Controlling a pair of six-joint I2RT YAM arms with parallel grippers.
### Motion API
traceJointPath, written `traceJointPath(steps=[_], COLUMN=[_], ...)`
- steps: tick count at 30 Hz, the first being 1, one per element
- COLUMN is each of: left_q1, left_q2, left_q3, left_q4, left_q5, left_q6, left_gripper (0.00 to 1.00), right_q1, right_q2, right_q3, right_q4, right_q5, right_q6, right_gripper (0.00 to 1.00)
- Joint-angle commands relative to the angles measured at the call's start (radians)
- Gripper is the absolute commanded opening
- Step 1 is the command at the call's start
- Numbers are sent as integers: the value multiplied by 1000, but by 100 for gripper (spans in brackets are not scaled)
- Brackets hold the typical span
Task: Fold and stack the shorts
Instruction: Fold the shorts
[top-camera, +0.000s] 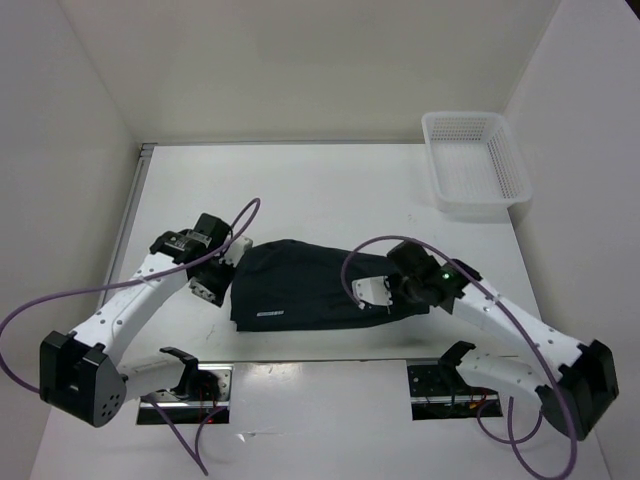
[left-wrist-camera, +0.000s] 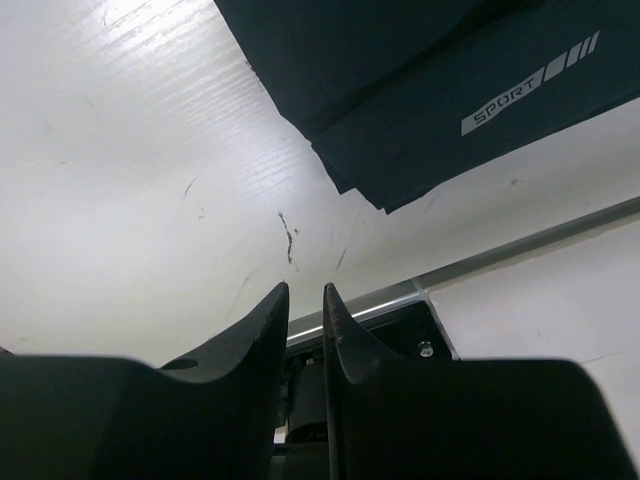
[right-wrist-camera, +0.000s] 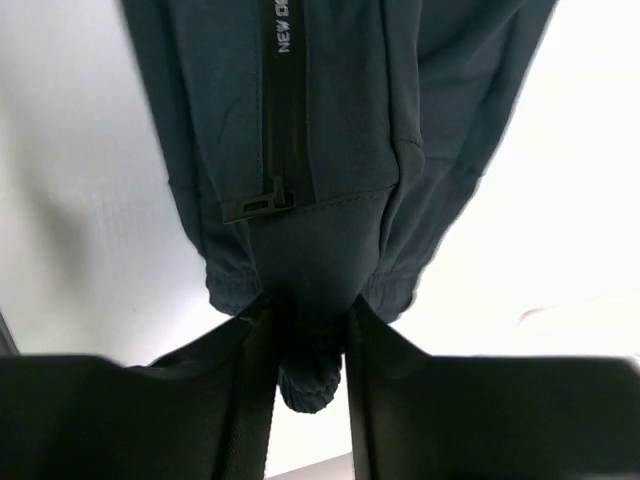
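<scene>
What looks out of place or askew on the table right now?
The shorts lie folded, but unevenly: at their near-left corner the layers are stepped rather than edge to edge. A bunched bit of elastic edge sits between the fingers of the right gripper. Thin dark scratches mark the table. Nothing spilled.

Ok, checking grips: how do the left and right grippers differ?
The left gripper holds nothing; the right gripper has the shorts bunched between its fingers. The left gripper sits over bare table beside the shorts; the right gripper is on them. Both sit low, at opposite ends.
</scene>
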Motion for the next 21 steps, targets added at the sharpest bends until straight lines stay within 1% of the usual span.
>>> traceJointPath(steps=[1,2,4,5,6,7,8,9,10,11,12,13,14,15,16,18,19,20,21], left_q1=[-4,-4,-4,-4,-15,-15,-38,-52,-66,-102,-122,-139,-153,-162,-162,-162,-162,-162,-162], left_q2=[28,42,96,117,168,192,216,249,259,268,280,280,294,312,323,346,346,357,375], left_q3=[52,72,130,144,158,182,193,193,193,193,181,181,169,168,168,178,178,178,178], left_q4=[-22,-13,16,16,30,30,30,30,39,39,48,64,64,76,76,88,88,88,97], left_q5=[12,25,38,51,52,61,61,61,61,61,61,61,61,61,61,61,61,61,70], left_q6=[4,4,4,4,4,4,4,4,4,4,4,4,4,4,4,4,4,4,4], left_gripper=[28,32,38,39,39,39,39,39,41,41,42,42,43,43,43,43,43,45,46], right_q1=[14,14,14,14,14,14,23,23,23,23,23,23,23,23,23,32,32,32,32], right_q2=[-107,-117,-117,-79,-57,-40,-26,-26,-58,-92,-162,-196,-227,-273,-287,-299,-299,-280,-250], right_q3=[28,46,102,141,165,185,201,202,183,135,101,68,27,15,14,43,60,89,105], right_q4=[-113,-130,-160,-171,-230,-273,-326,-372,-371,-358,-358,-311,-288,-288,-288,-274,-254,-148,-77], right_q5=[-96,-106,-119,-128,-137,-152,-187,-188,-188,-173,-131,-117,-117,-108,-108,-170,-186,-198,-198], right_q6=[-96,-96,-96,-82,-103,-126,-152,-201,-191,-200,-285,-316,-333,-410,-435,-420,-348,-273,-183], right_gripper=[30,30,30,29,29,29,29,35,40,52,71,81,82,82,84,84,84,84,84])
